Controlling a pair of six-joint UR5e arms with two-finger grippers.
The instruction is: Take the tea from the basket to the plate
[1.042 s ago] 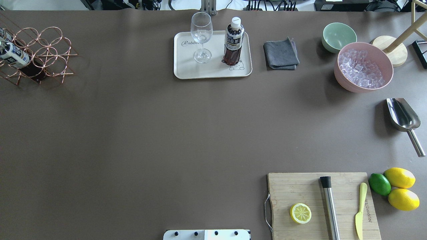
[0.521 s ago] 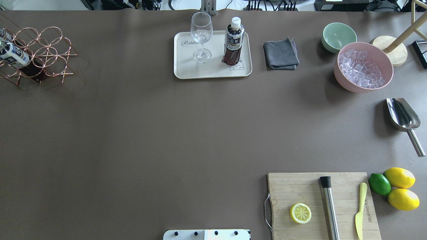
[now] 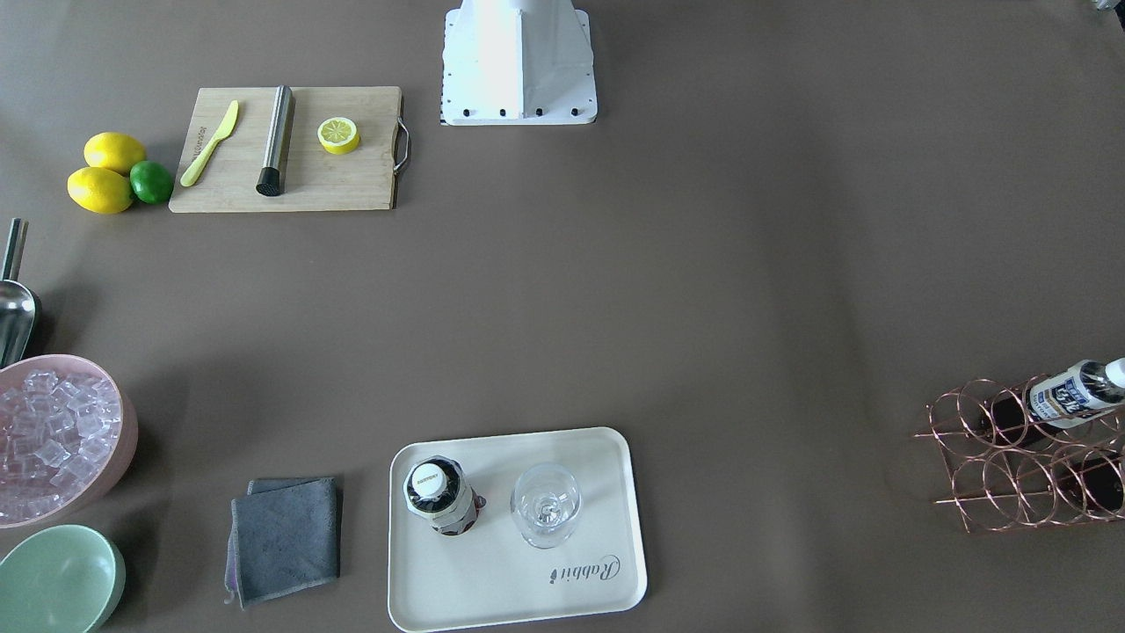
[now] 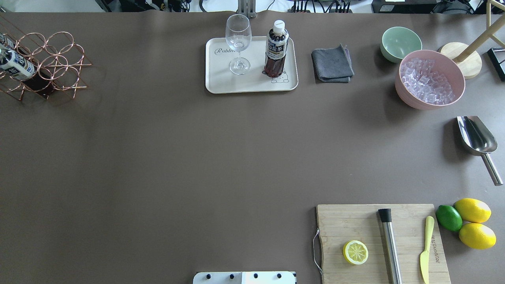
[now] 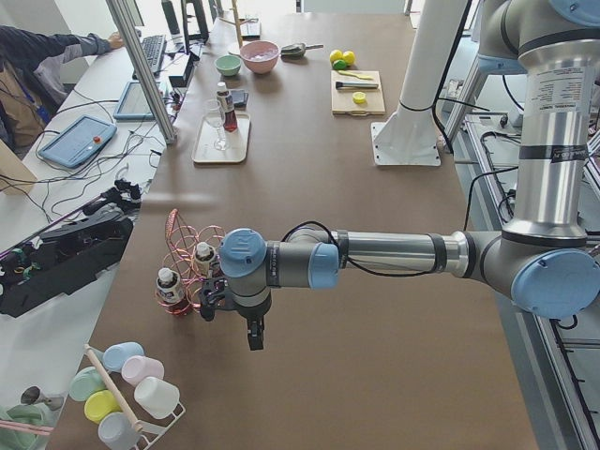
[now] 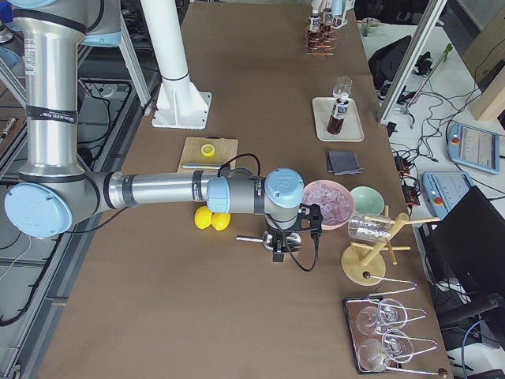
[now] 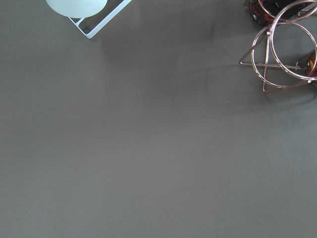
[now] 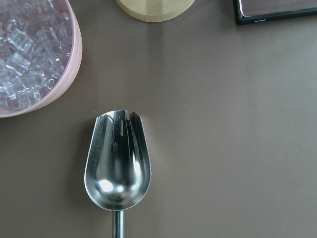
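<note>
One tea bottle (image 4: 275, 49) stands upright on the cream plate (image 4: 221, 81), next to a stemmed glass (image 4: 238, 41); it also shows in the front view (image 3: 439, 498). The copper wire basket (image 4: 59, 51) sits at the table's far left and holds another tea bottle (image 4: 16, 65) lying tilted. In the exterior left view two bottles (image 5: 171, 286) are in the basket (image 5: 187, 246). My left gripper (image 5: 255, 335) hangs just beside it, apart from it. My right gripper (image 6: 278, 246) hovers over a steel scoop (image 8: 118, 158). I cannot tell whether either is open or shut.
A grey cloth (image 4: 332, 64), a green bowl (image 4: 400, 42) and a pink bowl of ice (image 4: 430, 79) lie right of the plate. A cutting board (image 4: 380, 242) with a lemon half, muddler and knife sits at the front right, with lemons and a lime (image 4: 448, 217) beside it.
The bottle in the basket has not moved. Nothing else has visibly changed.
</note>
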